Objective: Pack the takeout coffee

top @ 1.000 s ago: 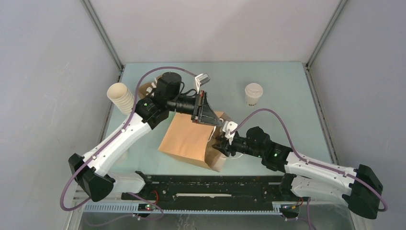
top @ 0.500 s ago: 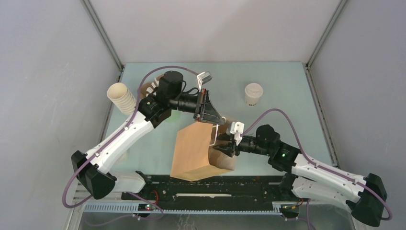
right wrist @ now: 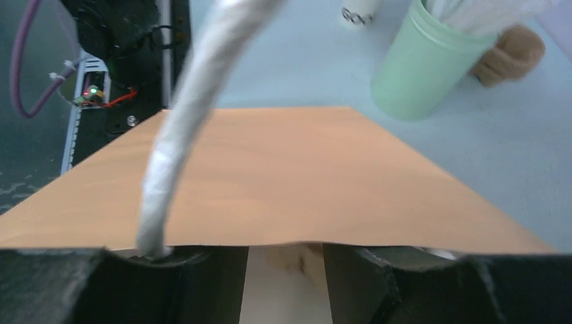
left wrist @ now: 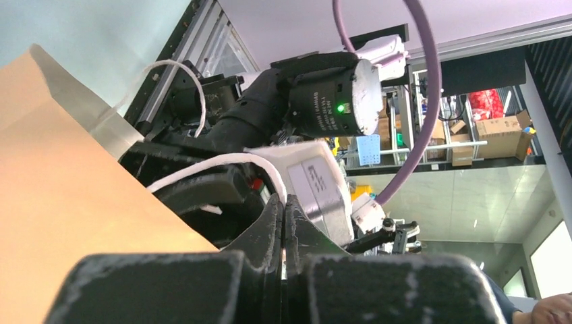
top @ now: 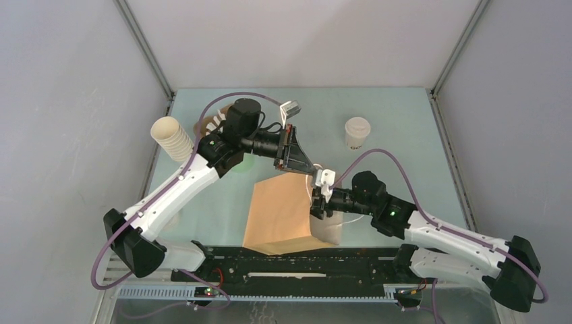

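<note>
Opening on one brown bag (top: 280,212) near the front edge of the table (top: 398,108), with both grippers working at its top. Starting with the left gripper (left wrist: 283,210): jaws squeezed right together on one white handle (left wrist: 222,162), cord running straight into the pinch. Spotting a second handle (left wrist: 177,63) looping free just beyond, so two handles in all. Over to the right gripper (right wrist: 284,285): jaws standing partway apart at the bag's rim, pale inside of the bag showing in the gap, one handle crossing close in front. No telling from here whether touching or not. No calling the bag upright or tilted either.

Now the coffee (top: 357,133): one small cream cup, white lid on, standing upright at the far right of the table. Well apart from the bag and from both grippers, and not yet packed.

Tallying the rest: one stack of cups (top: 172,138) at the far left edge. One green cup (right wrist: 418,67) behind the bag, holding white sticks (right wrist: 472,10) too blurred to count. One brown lump (right wrist: 512,50) just beside that green cup, too blurred to name
</note>
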`<state>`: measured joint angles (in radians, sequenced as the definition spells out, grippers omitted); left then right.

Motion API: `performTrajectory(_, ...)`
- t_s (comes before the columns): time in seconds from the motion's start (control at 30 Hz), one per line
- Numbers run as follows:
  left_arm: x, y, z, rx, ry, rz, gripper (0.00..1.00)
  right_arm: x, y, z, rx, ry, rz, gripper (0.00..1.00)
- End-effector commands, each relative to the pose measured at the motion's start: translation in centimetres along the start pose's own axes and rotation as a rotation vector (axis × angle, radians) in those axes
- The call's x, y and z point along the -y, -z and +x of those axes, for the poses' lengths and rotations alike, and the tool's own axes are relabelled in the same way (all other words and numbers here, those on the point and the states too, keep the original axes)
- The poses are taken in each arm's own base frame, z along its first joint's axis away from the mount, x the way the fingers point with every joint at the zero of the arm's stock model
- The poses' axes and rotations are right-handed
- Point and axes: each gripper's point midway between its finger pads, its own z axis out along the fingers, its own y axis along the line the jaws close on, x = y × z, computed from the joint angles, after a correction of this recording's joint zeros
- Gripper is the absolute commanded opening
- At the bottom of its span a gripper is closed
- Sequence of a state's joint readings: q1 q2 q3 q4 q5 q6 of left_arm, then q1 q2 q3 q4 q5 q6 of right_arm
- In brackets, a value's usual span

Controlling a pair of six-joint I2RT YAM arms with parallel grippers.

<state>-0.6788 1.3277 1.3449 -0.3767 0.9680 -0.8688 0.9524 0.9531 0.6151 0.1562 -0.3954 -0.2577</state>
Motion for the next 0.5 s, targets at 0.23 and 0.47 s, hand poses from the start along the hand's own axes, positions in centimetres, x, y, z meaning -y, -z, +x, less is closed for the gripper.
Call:
performTrajectory(0.23,0.1,2.0,1.4,-0.008,-0.089,-0.04,0.0,2.0,10.8,-2.1,-0.099,-0.378,0.428,0.65)
performTrajectory(0.47,-0.4,1.9,1.2,-0.014,-0.078,-0.044,0.0,3.3,17.4,-2.7,-0.167,-0.835,0.805,0.78)
